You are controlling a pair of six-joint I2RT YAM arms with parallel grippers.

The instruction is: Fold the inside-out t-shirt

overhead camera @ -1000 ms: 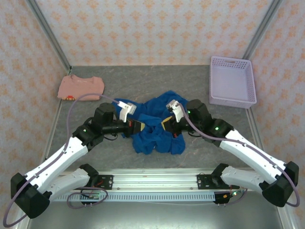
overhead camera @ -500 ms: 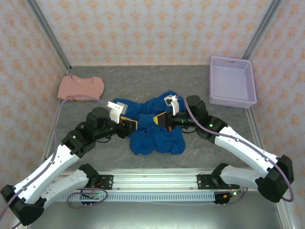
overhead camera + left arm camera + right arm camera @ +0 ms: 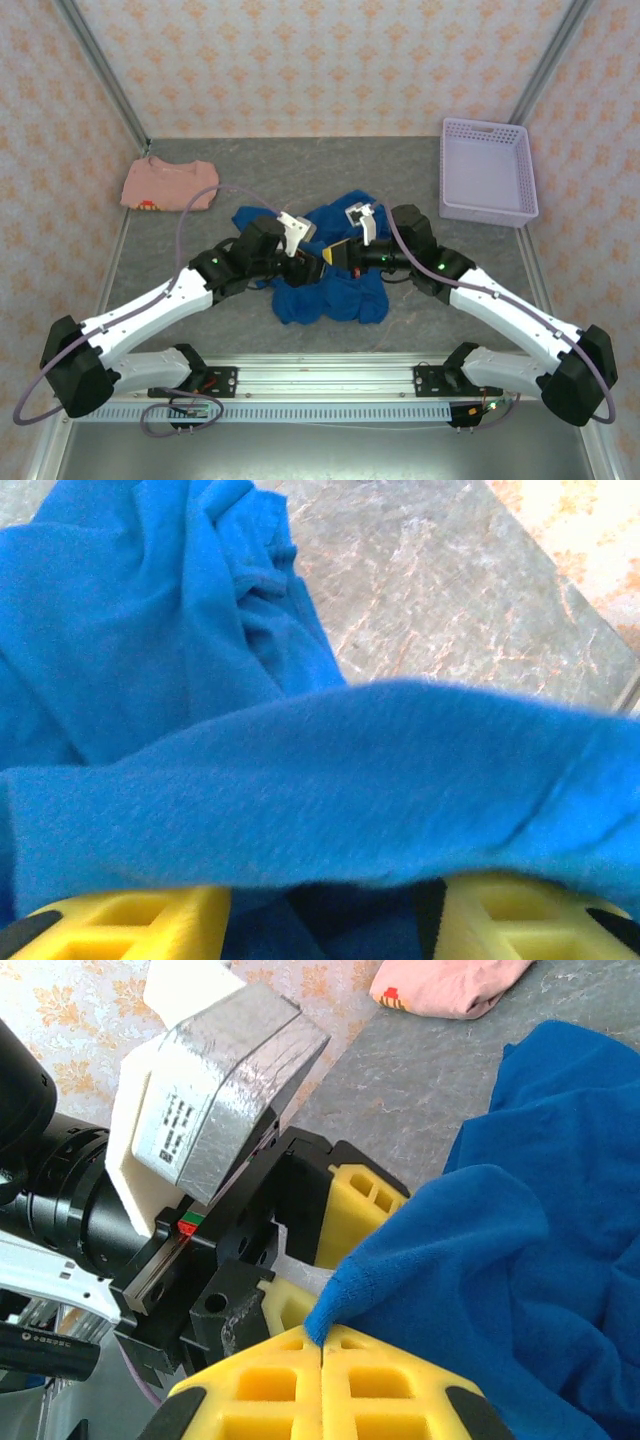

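Observation:
The royal-blue t-shirt (image 3: 335,285) lies crumpled in the middle of the grey table. Both grippers meet over its centre. My right gripper (image 3: 337,254) is shut on a small hem edge of the t-shirt (image 3: 520,1260), with its yellow pads (image 3: 270,1385) pressed together around the cloth. My left gripper (image 3: 314,264) faces it from the left, almost touching. In the left wrist view, the left gripper (image 3: 330,915) stands open. Its yellow fingers (image 3: 120,920) are wide apart, and a band of the blue t-shirt (image 3: 300,790) stretches across just beyond them.
A folded salmon-pink shirt (image 3: 168,183) lies at the back left of the table. A lilac plastic basket (image 3: 487,170) stands at the back right. Bare grey table (image 3: 300,170) lies behind the blue shirt. A metal rail (image 3: 320,380) runs along the near edge.
My left arm has swung right, bringing its gripper right up to the right gripper over the shirt. The right gripper has stayed put, still holding the cloth.

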